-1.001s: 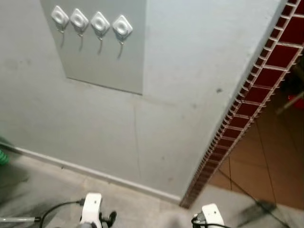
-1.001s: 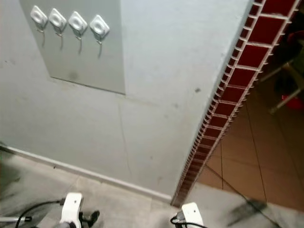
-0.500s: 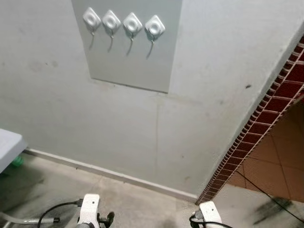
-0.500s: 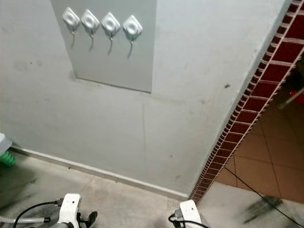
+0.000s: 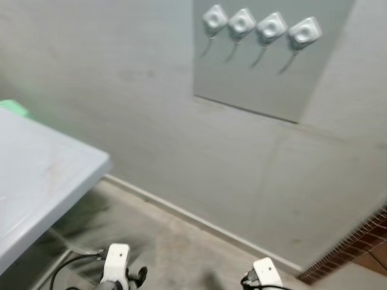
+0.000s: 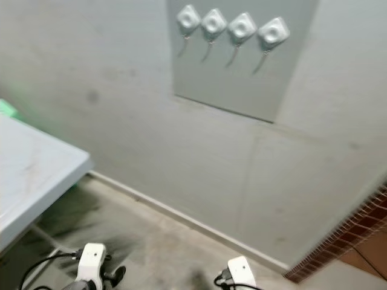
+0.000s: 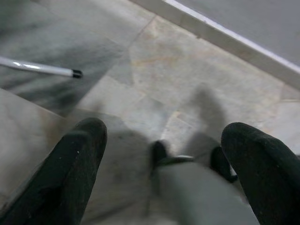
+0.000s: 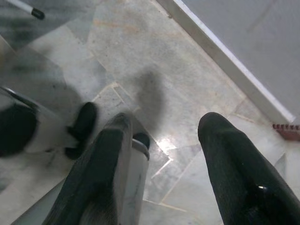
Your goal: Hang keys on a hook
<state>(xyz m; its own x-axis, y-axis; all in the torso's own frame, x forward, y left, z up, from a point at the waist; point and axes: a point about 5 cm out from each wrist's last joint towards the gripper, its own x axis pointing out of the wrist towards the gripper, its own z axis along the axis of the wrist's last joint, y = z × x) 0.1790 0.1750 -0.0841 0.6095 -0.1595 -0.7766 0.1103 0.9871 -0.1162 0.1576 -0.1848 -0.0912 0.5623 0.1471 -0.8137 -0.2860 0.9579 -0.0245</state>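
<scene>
The left gripper [image 7: 164,154] is held low over the floor [image 7: 154,79], with its two black fingers [image 7: 77,159] spread wide and nothing between them. Past them a blurred grey leg of the robot and its dark foot are seen, and further off a thin white table leg with a black tip rests on the stone slabs. The right gripper [image 8: 159,154] is also hung low, its fingers [image 8: 229,159] parted and empty; beyond them the pale marbled floor, the white skirting [image 8: 225,65] and a bit of red tile edge [image 8: 288,131] are seen.

In the head views only the white wrist housings of the two arms are shown at the lower edge, the left [image 5: 116,261] with a black cable curling from it, the right [image 5: 266,273] well apart from it.

Ahead, a grey wall [image 5: 121,90] is met by the skirting [image 5: 199,220] at the floor. High on the wall a flat grey panel [image 5: 260,84] is fixed, and across its top four white hooks [image 5: 260,27] are set in a row, close together, each with a thin wire hook hanging below its pad. Nothing is seen hanging on them. Keys cannot be made out anywhere in these views.

At the left, the corner of a white table [image 5: 42,181] reaches in, with a green patch [image 5: 15,107] just behind its far edge. At the lower right a strip of red tiles [image 5: 347,257] runs up from the floor. The head views are somewhat blurred.
</scene>
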